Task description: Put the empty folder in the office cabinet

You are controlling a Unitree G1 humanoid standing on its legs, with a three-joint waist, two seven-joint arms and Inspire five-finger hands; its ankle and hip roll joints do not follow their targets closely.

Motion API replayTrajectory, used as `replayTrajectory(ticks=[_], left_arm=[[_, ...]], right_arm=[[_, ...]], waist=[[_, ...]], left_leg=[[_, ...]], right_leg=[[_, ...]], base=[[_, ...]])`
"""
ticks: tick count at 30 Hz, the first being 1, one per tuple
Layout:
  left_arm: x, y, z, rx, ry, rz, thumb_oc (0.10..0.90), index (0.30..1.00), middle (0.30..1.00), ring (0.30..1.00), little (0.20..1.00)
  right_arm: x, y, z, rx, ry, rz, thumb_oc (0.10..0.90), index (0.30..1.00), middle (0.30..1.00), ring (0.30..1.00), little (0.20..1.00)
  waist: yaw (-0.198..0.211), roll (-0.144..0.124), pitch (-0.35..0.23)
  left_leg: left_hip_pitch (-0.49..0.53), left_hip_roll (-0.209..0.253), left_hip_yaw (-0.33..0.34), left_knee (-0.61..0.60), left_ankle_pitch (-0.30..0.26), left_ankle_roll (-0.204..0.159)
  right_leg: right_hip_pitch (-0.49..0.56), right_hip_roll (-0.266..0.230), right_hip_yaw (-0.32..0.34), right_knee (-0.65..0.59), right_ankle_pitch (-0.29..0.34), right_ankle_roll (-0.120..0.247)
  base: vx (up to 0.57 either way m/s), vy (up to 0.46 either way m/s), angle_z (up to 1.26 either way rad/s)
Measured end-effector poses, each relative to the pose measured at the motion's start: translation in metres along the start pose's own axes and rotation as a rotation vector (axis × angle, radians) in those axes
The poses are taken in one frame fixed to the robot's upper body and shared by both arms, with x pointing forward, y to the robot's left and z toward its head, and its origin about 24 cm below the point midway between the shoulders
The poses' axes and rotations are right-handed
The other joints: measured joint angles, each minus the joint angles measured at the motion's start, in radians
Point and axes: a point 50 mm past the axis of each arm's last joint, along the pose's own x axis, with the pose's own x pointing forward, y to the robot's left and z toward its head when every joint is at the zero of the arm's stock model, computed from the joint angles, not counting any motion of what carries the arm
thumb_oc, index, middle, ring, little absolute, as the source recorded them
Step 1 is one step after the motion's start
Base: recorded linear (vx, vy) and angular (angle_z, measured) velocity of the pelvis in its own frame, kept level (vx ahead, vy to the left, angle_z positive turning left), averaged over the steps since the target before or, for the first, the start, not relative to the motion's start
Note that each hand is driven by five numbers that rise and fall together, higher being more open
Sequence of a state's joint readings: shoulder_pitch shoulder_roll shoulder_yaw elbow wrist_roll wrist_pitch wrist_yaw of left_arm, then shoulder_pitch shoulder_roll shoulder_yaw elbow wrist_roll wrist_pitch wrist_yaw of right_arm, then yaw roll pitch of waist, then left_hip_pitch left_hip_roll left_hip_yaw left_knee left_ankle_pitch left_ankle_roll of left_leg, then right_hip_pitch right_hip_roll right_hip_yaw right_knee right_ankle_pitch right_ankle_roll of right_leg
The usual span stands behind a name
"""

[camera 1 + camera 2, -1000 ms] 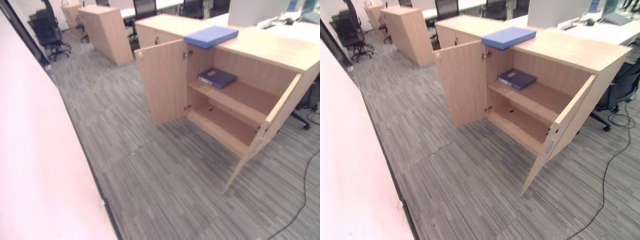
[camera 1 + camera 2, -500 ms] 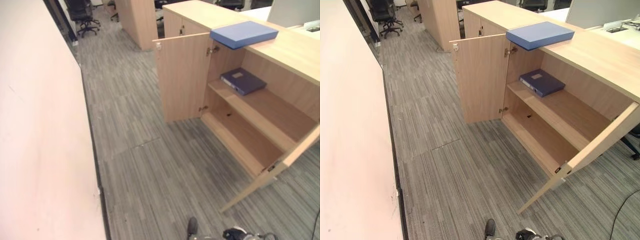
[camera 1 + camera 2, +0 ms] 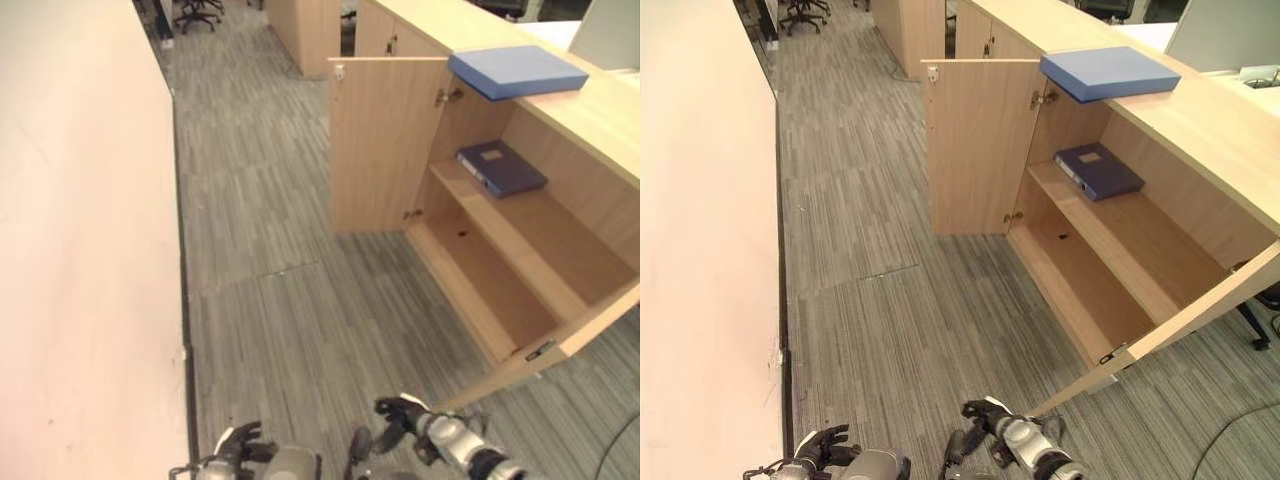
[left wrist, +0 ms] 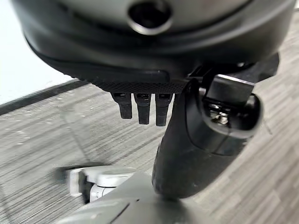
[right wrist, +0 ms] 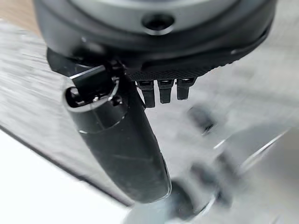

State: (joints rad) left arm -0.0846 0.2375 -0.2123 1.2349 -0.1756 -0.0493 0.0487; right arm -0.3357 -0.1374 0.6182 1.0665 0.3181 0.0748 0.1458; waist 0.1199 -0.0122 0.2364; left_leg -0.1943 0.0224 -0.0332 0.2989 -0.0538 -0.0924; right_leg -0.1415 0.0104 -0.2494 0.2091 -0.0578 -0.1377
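A light-blue folder lies flat on top of the wooden office cabinet, over its open left side. A darker blue folder lies on the upper shelf inside. Both cabinet doors stand open: the left door swung outward, the right door jutting toward me. My left hand and right hand hang low over the carpet, well short of the cabinet. Both are open and hold nothing. The left hand and the right hand show relaxed fingers with only floor past them.
A long white wall runs along my left. More wooden cabinets and an office chair stand at the back. Grey striped carpet lies between me and the cabinet.
The view has tipped downward and drawn nearer the cabinet. Both my hands now show at the bottom edge. The folders and doors have not moved.
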Motion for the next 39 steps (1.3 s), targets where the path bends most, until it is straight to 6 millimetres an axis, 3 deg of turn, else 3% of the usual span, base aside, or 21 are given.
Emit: replayTrajectory(ticks=[1,3,4,6,9,10,12,13,14,15,17,20,23,26,28,29,31,33,36,37,39], left_arm=[[0.001,-0.001,0.005,-0.014,-0.003,0.006,0.8,0.9,0.9,0.9,0.9],[0.0,0.006,-0.002,0.003,0.021,0.021,0.8,0.9,0.9,0.9,0.9],[0.0,0.008,-0.006,-0.03,0.048,0.032,0.8,0.9,0.9,0.9,0.9],[-0.001,0.006,-0.011,-0.029,0.062,0.026,0.8,0.9,0.9,0.9,0.9],[-0.008,-0.002,-0.041,-0.074,0.146,0.017,0.8,0.9,0.9,0.9,0.9],[-0.011,-0.01,-0.053,-0.085,0.193,-0.001,0.8,0.9,0.9,0.9,0.9],[-0.013,-0.023,-0.057,-0.081,0.213,-0.035,0.8,0.9,0.9,0.9,0.9],[-0.015,-0.029,-0.062,-0.054,0.224,-0.051,0.8,0.9,0.9,0.9,0.9],[-0.016,-0.03,-0.065,-0.037,0.231,-0.059,0.8,0.9,0.9,0.9,0.9],[-0.017,-0.026,-0.069,-0.027,0.234,-0.052,0.8,0.9,0.9,0.9,0.9],[-0.018,-0.018,-0.072,-0.016,0.23,-0.035,0.8,0.9,0.9,0.9,0.9],[-0.019,-0.013,-0.072,-0.01,0.215,-0.023,0.8,0.9,0.9,0.9,0.9],[-0.013,-0.013,-0.054,-0.014,0.156,-0.026,0.8,0.9,0.9,0.9,0.9],[-0.008,-0.015,-0.033,-0.005,0.082,-0.039,0.8,0.9,0.9,0.9,0.9],[-0.008,-0.017,-0.03,-0.004,0.073,-0.049,0.8,0.9,0.9,0.9,0.9],[-0.009,-0.019,-0.035,-0.007,0.088,-0.054,0.8,0.9,0.9,0.9,0.9],[-0.011,-0.015,-0.044,-0.005,0.118,-0.044,0.8,0.9,0.9,0.9,0.9],[-0.016,-0.009,-0.062,-0.001,0.169,-0.021,0.8,0.9,0.9,0.9,0.9],[-0.022,-0.009,-0.082,-0.007,0.242,-0.019,0.8,0.9,0.9,0.9,0.9],[-0.024,-0.013,-0.088,-0.03,0.266,-0.021,0.8,0.9,0.9,0.9,0.9],[-0.024,-0.011,-0.088,-0.065,0.275,-0.009,0.8,0.9,0.9,0.9,0.9]], right_arm=[[0.001,0.002,0.004,0.033,-0.015,0.002,0.8,0.9,0.9,0.9,0.9],[0.003,0.012,0.008,0.089,-0.027,0.034,0.8,0.9,0.9,0.9,0.9],[0.004,0.014,0.006,0.138,-0.01,0.047,0.8,0.9,0.9,0.9,0.9],[0.001,0.005,-0.003,0.167,0.016,0.025,0.8,0.9,0.9,0.9,0.9],[-0.003,-0.004,-0.014,0.217,0.041,0.006,0.8,0.9,0.9,0.9,0.9],[-0.004,-0.006,-0.017,0.219,0.045,-0.001,0.8,0.9,0.9,0.9,0.9],[-0.007,-0.011,-0.025,0.222,0.065,-0.01,0.8,0.9,0.9,0.9,0.9],[-0.009,-0.012,-0.032,0.228,0.084,-0.014,0.8,0.9,0.9,0.9,0.9],[-0.011,-0.012,-0.041,0.238,0.104,-0.022,0.8,0.9,0.9,0.9,0.9],[-0.012,-0.004,-0.052,0.266,0.133,-0.005,0.8,0.9,0.9,0.9,0.9],[-0.013,0.004,-0.065,0.321,0.161,-0.001,0.8,0.9,0.9,0.9,0.9],[-0.015,0.02,-0.083,0.372,0.228,0.02,0.8,0.9,0.9,0.9,0.9],[-0.013,0.025,-0.08,0.399,0.218,0.029,0.8,0.9,0.9,0.9,0.9],[-0.011,0.029,-0.077,0.412,0.205,0.036,0.8,0.9,0.9,0.9,0.9],[-0.011,0.028,-0.079,0.426,0.209,0.027,0.8,0.9,0.9,0.9,0.9],[-0.011,0.026,-0.081,0.423,0.221,0.015,0.8,0.9,0.9,0.9,0.9],[-0.013,0.025,-0.087,0.428,0.243,0.007,0.8,0.9,0.9,0.9,0.9],[-0.014,0.028,-0.09,0.434,0.245,0.011,0.8,0.9,0.9,0.9,0.9],[-0.011,0.027,-0.079,0.426,0.211,0.016,0.8,0.9,0.9,0.9,0.9],[-0.009,0.023,-0.074,0.418,0.194,0.012,0.8,0.9,0.9,0.9,0.9],[-0.008,0.021,-0.064,0.425,0.154,0.014,0.8,0.9,0.9,0.9,0.9]], waist=[[-0.003,0.025,0.022],[0.02,-0.017,0.035],[0.029,-0.021,0.043],[0.04,-0.002,0.051],[0.059,0.057,0.022],[0.056,0.074,0.004],[0.05,0.106,-0.023],[0.044,0.13,-0.053],[0.042,0.14,-0.063],[0.047,0.117,-0.085],[0.048,0.086,-0.095],[0.052,0.072,-0.139],[0.05,0.069,-0.153],[0.049,0.046,-0.172],[0.047,0.044,-0.175],[0.048,0.049,-0.176],[0.053,0.048,-0.175],[0.052,0.037,-0.179],[0.033,0.042,-0.164],[0.02,0.057,-0.143],[0.015,0.054,-0.107]], left_leg=[[0.0,0.033,-0.015,-0.052,0.037,-0.005],[-0.002,0.039,-0.001,-0.192,0.101,-0.026],[0.004,0.06,0.0,-0.381,0.158,-0.042],[0.005,0.072,0.0,-0.391,0.176,-0.05],[0.06,0.116,0.001,-0.385,0.182,-0.062],[0.094,0.111,0.005,-0.385,0.181,-0.061],[0.135,0.106,0.004,-0.39,0.18,-0.057],[0.158,0.112,0.003,-0.39,0.166,-0.038],[0.171,0.107,0.024,-0.386,0.194,-0.004],[0.179,0.075,0.057,-0.385,0.176,0.019],[0.209,0.019,0.083,-0.385,0.162,0.061],[0.232,-0.049,0.122,-0.385,0.122,0.112],[0.233,-0.087,0.13,-0.384,0.116,0.138],[0.243,-0.127,0.127,-0.384,0.103,0.155],[0.258,-0.143,0.127,-0.385,0.088,0.168],[0.27,-0.148,0.139,-0.385,0.081,0.183],[0.284,-0.149,0.18,-0.385,0.064,0.194],[0.293,-0.152,0.209,-0.383,0.061,0.206],[0.273,-0.13,0.266,-0.382,0.062,0.201],[0.27,-0.113,0.284,-0.382,0.045,0.187],[0.273,-0.101,0.311,-0.383,0.045,0.175]], right_leg=[[-0.002,0.023,-0.016,0.029,-0.025,-0.012],[0.012,0.0,-0.015,-0.004,-0.025,-0.022],[0.059,-0.002,-0.001,-0.091,-0.022,-0.02],[0.109,0.001,0.041,-0.143,-0.014,-0.019],[0.161,-0.002,0.109,-0.178,0.015,0.037],[0.181,-0.018,0.119,-0.202,0.015,0.036],[0.196,-0.029,0.117,-0.239,0.022,0.044],[0.195,-0.029,0.116,-0.251,0.042,0.071],[0.202,-0.041,0.121,-0.256,0.068,0.108],[0.21,-0.081,0.121,-0.257,0.057,0.136],[0.218,-0.141,0.11,-0.242,0.074,0.154],[0.22,-0.213,0.125,-0.224,0.062,0.219],[0.199,-0.264,0.122,-0.171,0.04,0.251],[0.152,-0.307,0.107,-0.054,0.0,0.295],[0.117,-0.32,0.098,0.024,0.001,0.301],[0.07,-0.344,0.066,0.131,-0.003,0.296],[0.034,-0.406,-0.068,0.252,-0.034,0.249],[-0.029,-0.434,-0.118,0.382,-0.062,0.26],[-0.072,-0.403,-0.177,0.284,-0.064,0.308],[-0.086,-0.358,-0.208,0.166,-0.036,0.335],[-0.094,-0.308,-0.23,-0.002,0.02,0.363]], base=[[0.19,0.064,0.16],[0.24,0.106,0.26],[0.27,0.15,0.48],[0.32,0.194,0.27],[0.41,0.275,-0.39],[0.37,0.288,-0.82],[0.26,0.229,-0.46],[0.2,0.182,-0.29],[0.29,0.295,-0.27],[0.34,0.379,-0.25],[0.33,0.371,-0.16],[0.22,0.254,-0.23],[0.17,0.245,-0.05],[0.12,0.198,0.05],[0.16,0.196,-0.13],[0.15,0.097,-0.29],[0.06,0.017,-0.39],[-0.02,-0.031,-0.58],[0.07,-0.107,-0.64],[0.12,-0.14,-0.68],[0.18,-0.18,-0.47]])
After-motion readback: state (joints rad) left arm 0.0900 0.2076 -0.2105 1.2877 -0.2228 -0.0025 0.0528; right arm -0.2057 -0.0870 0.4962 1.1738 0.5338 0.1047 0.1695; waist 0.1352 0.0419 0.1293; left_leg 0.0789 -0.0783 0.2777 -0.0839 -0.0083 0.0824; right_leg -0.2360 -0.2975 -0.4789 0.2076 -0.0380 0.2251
